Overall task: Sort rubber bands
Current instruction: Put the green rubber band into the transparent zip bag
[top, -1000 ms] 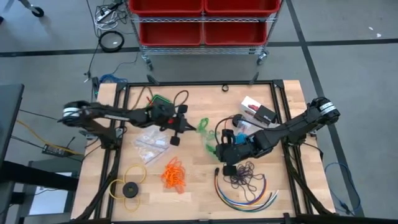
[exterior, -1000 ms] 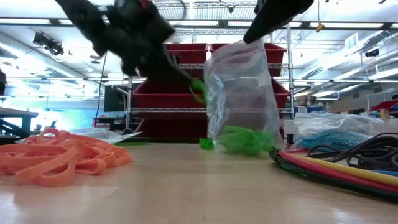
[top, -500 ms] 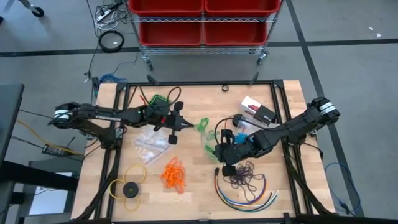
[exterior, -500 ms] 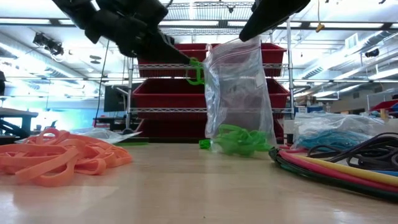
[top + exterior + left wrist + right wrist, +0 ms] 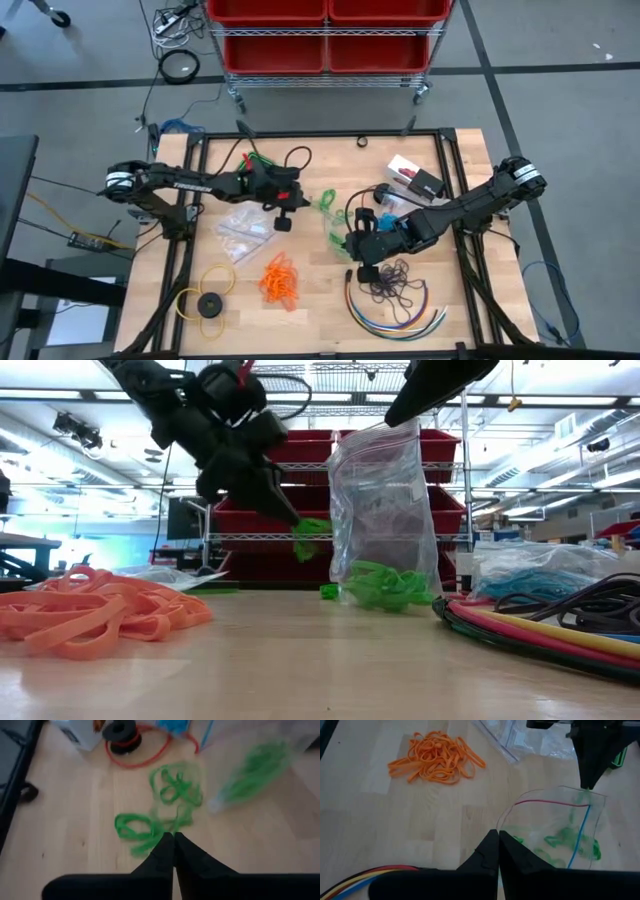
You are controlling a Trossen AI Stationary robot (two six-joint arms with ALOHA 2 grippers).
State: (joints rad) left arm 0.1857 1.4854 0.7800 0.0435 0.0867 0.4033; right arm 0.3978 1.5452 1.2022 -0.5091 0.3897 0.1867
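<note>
Left hand (image 5: 303, 199) sits just left of centre in the high view, over the bench (image 5: 320, 305). Its fingers (image 5: 167, 851) are pressed together, pinching a few green rubber bands (image 5: 310, 532); in the low view these hang from the fingertips just left of the clear bag (image 5: 385, 510), off the bench surface. More loose green bands (image 5: 175, 790) lie on the wood below that hand in the left wrist view.

Right hand (image 5: 352, 238) is at centre of the high view, fingers pressed together on the bag's top edge, holding it upright with its mouth open. A bunch of green bands (image 5: 567, 840) lies in the bottom of the bag.

Orange rubber bands (image 5: 279, 279) lie in a heap at lower centre-left of the high view, well apart from both hands. Dark purple bands (image 5: 392, 281) lie at lower right of centre, beside the coloured cables (image 5: 400, 315). A yellow ring with a black disc (image 5: 208, 298) sits at lower left. Flat clear bags (image 5: 243, 228) lie left of centre.
</note>
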